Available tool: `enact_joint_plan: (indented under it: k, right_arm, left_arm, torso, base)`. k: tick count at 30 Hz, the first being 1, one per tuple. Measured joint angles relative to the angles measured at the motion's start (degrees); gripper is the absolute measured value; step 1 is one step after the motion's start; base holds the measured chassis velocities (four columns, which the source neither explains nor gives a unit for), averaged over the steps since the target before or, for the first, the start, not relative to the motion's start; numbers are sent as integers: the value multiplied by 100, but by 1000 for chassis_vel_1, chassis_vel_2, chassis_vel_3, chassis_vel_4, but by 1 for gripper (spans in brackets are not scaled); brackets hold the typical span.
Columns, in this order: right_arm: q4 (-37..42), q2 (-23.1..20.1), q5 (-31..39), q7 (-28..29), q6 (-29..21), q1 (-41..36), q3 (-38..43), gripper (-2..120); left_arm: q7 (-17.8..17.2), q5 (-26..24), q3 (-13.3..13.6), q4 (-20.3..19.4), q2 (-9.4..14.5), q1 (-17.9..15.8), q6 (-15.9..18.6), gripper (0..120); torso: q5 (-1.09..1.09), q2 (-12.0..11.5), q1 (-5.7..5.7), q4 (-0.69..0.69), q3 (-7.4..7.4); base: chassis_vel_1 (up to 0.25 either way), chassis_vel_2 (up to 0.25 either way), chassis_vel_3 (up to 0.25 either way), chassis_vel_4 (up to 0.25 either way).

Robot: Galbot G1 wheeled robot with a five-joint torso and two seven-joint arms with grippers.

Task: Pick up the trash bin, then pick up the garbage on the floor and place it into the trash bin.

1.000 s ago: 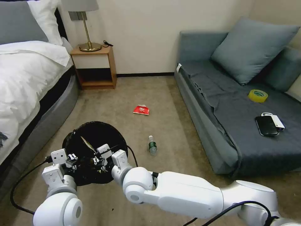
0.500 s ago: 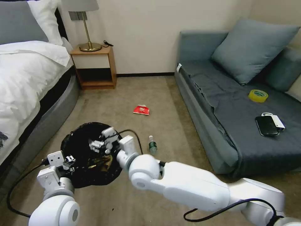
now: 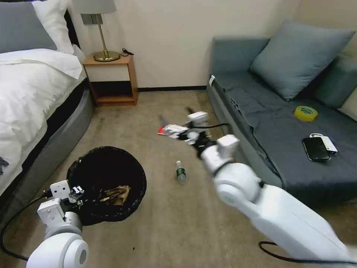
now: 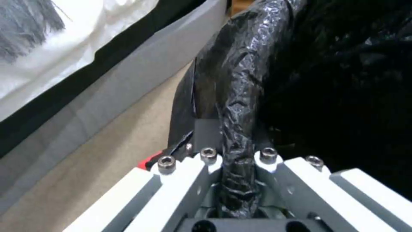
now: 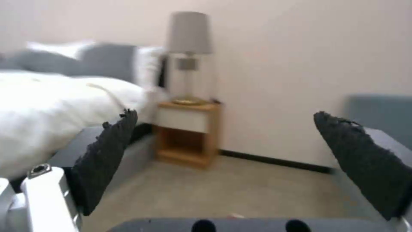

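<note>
The trash bin (image 3: 108,178), lined with a crinkled black bag, is held up off the carpet at the near left. Brown and gold wrappers (image 3: 115,193) lie inside it. My left gripper (image 3: 76,191) is shut on the bag-covered rim (image 4: 236,135). Of the garbage, a red snack packet (image 3: 162,131) lies farther out on the floor, partly hidden behind my right gripper (image 3: 176,117), which hovers over it. In the right wrist view that gripper (image 5: 231,161) is open, with nothing between its dark pads (image 5: 107,158). A clear bottle with a green label (image 3: 180,172) lies between the bin and the sofa.
The bed (image 3: 33,96) runs along the left, with a wooden nightstand (image 3: 111,80) and a lamp (image 3: 100,33) at the back wall. On the right, the grey sofa (image 3: 267,123) carries a yellow tape roll (image 3: 306,113), a black phone (image 3: 316,149) and a cushion (image 3: 297,57).
My right arm has swung out of the bin, away and to the right, to above the red packet. A brown wrapper now lies in the bin. The left gripper and bin shifted slightly left.
</note>
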Motion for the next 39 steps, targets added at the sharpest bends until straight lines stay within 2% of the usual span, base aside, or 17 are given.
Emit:
enact_joint_plan:
  k: [1,4,5,8,9,10,12,13,17,22,32,39]
  right_arm:
    - [204,-62,-322,41,-9,-554,377,100]
    - [571,-42,-526,104,25,-1531,943,100]
    - [571,-42,-526,104,25,-1531,943,100]
    - [750,165,-1169,2,120,-2421,1258,100]
    - [750,165,-1169,2,120,-2421,1258,100]
    - [764,318,-1718,-86,251,-2864,1365,100]
    - [790,542,-2255,-177,403,-3324,1455,100]
    - [790,542,-2255,-177,403,-3324,1455,100]
    - [703,1186,-2967,-179,478,-3660,1434,100]
    - [591,1514,-3204,-278,562,-3694,1418,100]
    - [473,1467,-3189,-425,740,-3753,1402,100]
    - [405,1409,-3123,-455,750,-3693,1354,100]
  left_arm:
    - [11,3,-24,13,22,-9,-1,2]
    - [15,15,-79,17,78,-4,-16,2]
    - [15,15,-79,17,78,-4,-16,2]
    - [14,18,-130,0,115,26,-27,2]
    - [14,18,-130,0,115,26,-27,2]
    - [15,19,-151,-25,123,46,-36,2]
    - [14,22,-167,-49,132,73,-59,2]
    - [14,22,-167,-49,132,73,-59,2]
    - [17,45,-205,-109,126,110,-85,2]
    - [22,69,-207,-112,105,133,-125,2]
    - [23,78,-235,-116,82,85,-146,2]
    - [24,80,-238,-97,61,48,-146,2]
  torso:
    - [1,0,0,-1,0]
    - [-1,0,0,1,0]
    - [-1,0,0,1,0]
    - [-3,0,0,1,0]
    - [-3,0,0,1,0]
    - [-2,0,0,0,0]
    - [-2,0,-1,0,0]
    - [-2,0,-1,0,0]
    - [-2,0,-1,1,0]
    - [-3,1,-1,2,0]
    - [-3,0,-1,2,0]
    - [-2,0,-1,1,1]
  base:
    - [0,0,0,0]
    - [0,0,0,0]
    - [0,0,0,0]
    - [0,0,0,0]
    - [0,0,0,0]
    - [0,0,0,0]
    - [0,0,0,0]
    - [0,0,0,0]
    - [0,0,0,0]
    - [0,0,0,0]
    - [-3,5,6,-5]
    - [-126,110,116,-98]
